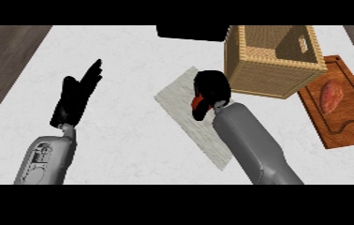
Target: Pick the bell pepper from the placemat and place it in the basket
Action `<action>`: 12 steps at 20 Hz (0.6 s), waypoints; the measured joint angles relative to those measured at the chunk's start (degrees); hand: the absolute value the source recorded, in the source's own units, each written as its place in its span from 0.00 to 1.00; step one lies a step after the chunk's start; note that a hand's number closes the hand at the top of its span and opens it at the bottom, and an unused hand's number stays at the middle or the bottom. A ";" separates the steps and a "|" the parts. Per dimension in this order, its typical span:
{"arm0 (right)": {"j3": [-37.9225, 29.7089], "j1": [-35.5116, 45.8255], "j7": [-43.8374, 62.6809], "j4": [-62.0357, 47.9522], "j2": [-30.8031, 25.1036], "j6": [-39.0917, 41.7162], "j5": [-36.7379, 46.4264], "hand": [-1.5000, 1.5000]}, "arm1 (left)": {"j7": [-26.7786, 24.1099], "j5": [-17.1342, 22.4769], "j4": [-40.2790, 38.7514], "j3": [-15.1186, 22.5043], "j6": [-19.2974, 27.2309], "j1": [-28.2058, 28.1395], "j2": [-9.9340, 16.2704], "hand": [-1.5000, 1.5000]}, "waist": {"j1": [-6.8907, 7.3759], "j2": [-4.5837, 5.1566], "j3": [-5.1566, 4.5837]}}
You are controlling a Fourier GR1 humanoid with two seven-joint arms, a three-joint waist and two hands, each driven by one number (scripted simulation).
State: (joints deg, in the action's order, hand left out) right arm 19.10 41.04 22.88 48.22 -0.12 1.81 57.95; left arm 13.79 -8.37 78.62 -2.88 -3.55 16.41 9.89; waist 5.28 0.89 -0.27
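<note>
Curling round the bell pepper (198, 101), right hand (211, 89) above placemat (181, 93)

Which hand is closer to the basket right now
Right. The right hand, curled round the red bell pepper over the placemat, sits just beside the basket. The left hand rests open, far across the counter at the view's left.

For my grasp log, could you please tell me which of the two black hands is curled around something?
The right hand, over the grey placemat beside the woven basket, is curled around the red bell pepper. The left hand is open, holding nothing.
</note>
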 measured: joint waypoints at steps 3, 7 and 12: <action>1.26 6.81 9.79 -3.67 0.07 0.36 -0.03 1.00 | 0.08 -0.59 -0.17 1.19 0.14 1.03 -0.95 0.50 | 1.72 0.36 0.10; 1.49 13.34 18.07 -4.95 0.10 -3.74 -5.91 1.00 | 0.21 -1.06 -0.81 2.28 -0.05 2.33 -1.71 0.50 | 3.34 0.70 0.22; 1.37 20.53 23.97 -3.45 0.12 -12.28 -13.21 1.00 | -0.16 -0.87 -1.66 2.33 -0.49 2.78 -1.80 0.50 | 3.75 0.61 0.24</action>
State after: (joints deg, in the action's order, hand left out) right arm 20.47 61.57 46.85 44.78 0.00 -10.47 44.75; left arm 13.63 -9.24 76.96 -0.55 -4.04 19.18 8.09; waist 9.03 1.50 -0.03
